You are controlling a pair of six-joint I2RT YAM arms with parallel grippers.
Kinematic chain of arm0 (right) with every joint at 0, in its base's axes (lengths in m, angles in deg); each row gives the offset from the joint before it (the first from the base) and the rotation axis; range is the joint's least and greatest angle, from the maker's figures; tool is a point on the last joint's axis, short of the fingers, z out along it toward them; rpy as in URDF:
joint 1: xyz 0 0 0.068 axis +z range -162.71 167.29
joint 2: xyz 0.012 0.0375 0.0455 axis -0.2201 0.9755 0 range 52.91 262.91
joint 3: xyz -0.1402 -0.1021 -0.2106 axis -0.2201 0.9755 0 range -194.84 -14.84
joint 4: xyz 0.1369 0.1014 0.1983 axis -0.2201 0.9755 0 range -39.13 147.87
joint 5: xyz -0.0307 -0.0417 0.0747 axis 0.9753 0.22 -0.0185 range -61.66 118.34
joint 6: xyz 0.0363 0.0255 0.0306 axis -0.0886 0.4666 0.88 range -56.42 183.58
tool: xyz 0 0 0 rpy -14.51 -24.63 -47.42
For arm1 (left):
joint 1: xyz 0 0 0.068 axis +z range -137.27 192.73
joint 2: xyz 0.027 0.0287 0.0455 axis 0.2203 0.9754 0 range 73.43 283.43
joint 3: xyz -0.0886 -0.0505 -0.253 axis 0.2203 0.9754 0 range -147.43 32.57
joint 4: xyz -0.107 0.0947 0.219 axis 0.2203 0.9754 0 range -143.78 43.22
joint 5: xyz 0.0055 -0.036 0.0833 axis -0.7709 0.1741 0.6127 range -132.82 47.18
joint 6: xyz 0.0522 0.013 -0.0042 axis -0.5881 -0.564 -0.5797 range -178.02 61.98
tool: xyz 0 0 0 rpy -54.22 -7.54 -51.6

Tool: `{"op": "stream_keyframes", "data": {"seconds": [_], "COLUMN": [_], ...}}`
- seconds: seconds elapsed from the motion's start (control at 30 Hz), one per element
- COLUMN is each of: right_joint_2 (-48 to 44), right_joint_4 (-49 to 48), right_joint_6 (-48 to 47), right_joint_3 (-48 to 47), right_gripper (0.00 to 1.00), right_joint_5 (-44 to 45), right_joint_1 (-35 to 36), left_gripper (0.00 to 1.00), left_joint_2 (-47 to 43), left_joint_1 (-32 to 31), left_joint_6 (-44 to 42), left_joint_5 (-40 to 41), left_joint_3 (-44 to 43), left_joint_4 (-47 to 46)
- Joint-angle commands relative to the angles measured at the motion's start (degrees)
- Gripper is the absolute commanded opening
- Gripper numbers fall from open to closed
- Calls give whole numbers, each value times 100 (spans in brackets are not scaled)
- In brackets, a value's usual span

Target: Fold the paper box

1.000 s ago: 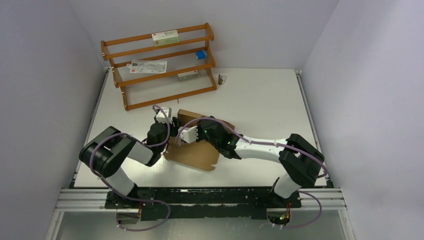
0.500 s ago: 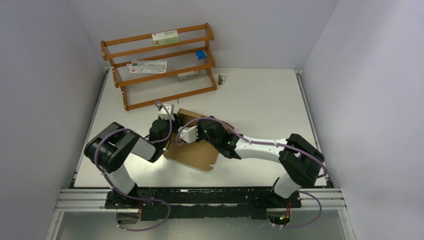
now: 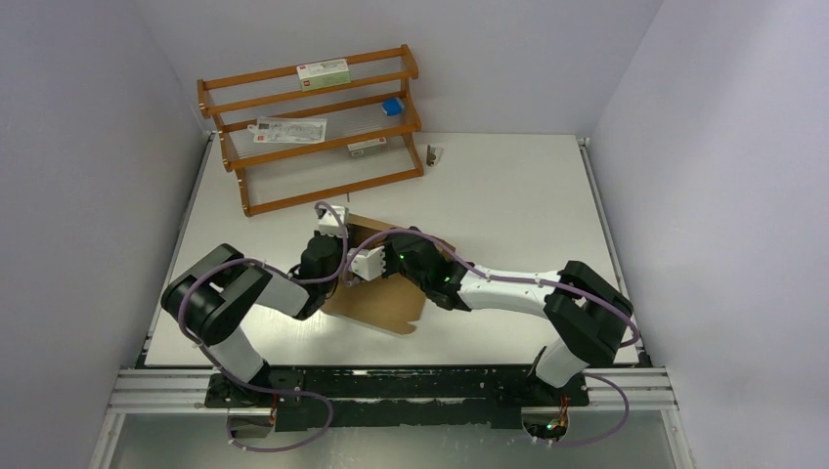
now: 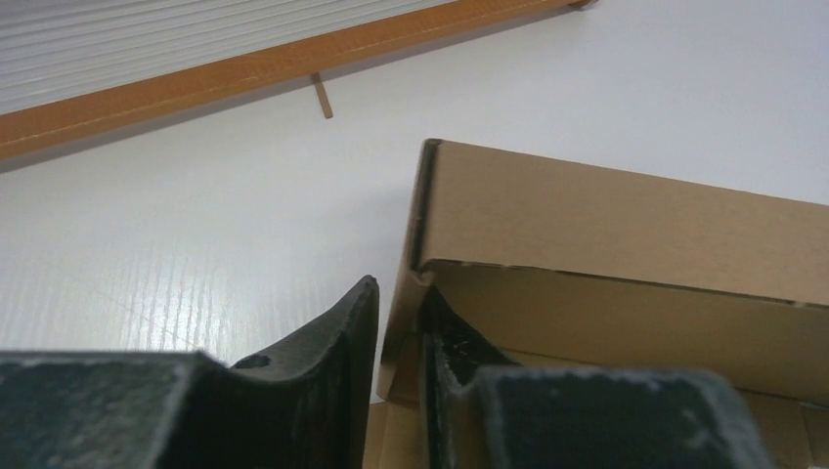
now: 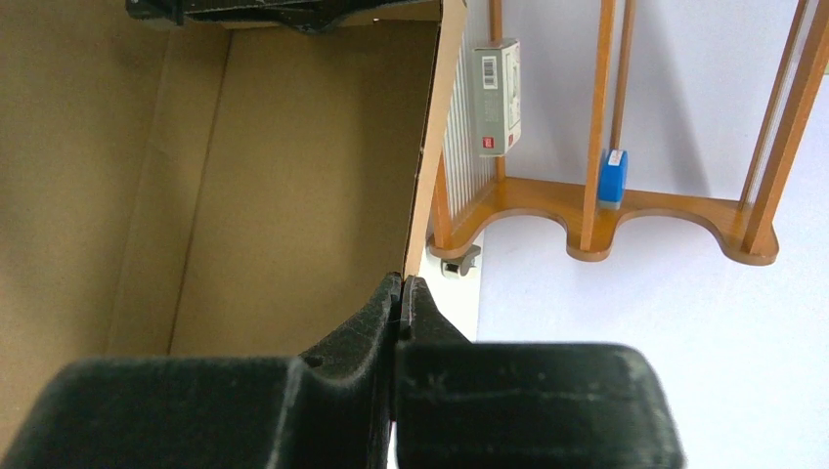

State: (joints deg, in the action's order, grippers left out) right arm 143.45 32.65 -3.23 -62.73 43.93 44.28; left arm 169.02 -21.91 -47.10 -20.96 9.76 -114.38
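The paper box (image 3: 376, 298) lies mid-counter (image 3: 508, 205) between the two arms, part-raised. It is thin brown card: light, stiff along its panels, weak at the scored creases, and likely to slide on the smooth surface. It is best taken by a wall edge near a corner, away from the folds.

The left gripper (image 4: 399, 322) straddles an upright wall corner, its jaws narrow. A sliver of white seems to remain beside one finger, so it is probably not yet clamped. The right gripper (image 5: 401, 293) is pressed together on the thin edge of a standing panel.

From above, both wrists cover the middle of the box. Its tabs, slots and far flaps cannot be made out.
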Motion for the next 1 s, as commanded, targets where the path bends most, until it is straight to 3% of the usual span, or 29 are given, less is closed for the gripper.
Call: {"op": "stream_keyframes", "data": {"seconds": [0.0,0.23,0.47,0.6,0.73,0.97], "right_joint_2": [97,19,-6,9,63,140], "right_joint_4": [346,284,275,262,169,44], "right_joint_6": [150,155,160,168,144,78], "right_joint_3": [33,105,123,122,147,149], "right_gripper": [0,0,0,0,0,0], "right_joint_5": [-109,-92,-109,-109,-105,-65], "right_joint_1": [31,31,29,30,31,31], "left_gripper": [23,14,22,35,46,52], "left_joint_2": [-120,-46,107,40,-331,-1402], "left_joint_1": [-124,-378,-480,-483,-483,-483], "left_joint_6": [-90,-52,54,164,330,783], "left_joint_5": [1250,2388,2630,2297,1953,1520], "left_joint_3": [-140,-293,-452,-323,-20,244], "left_joint_4": [193,186,263,87,-36,884]}}
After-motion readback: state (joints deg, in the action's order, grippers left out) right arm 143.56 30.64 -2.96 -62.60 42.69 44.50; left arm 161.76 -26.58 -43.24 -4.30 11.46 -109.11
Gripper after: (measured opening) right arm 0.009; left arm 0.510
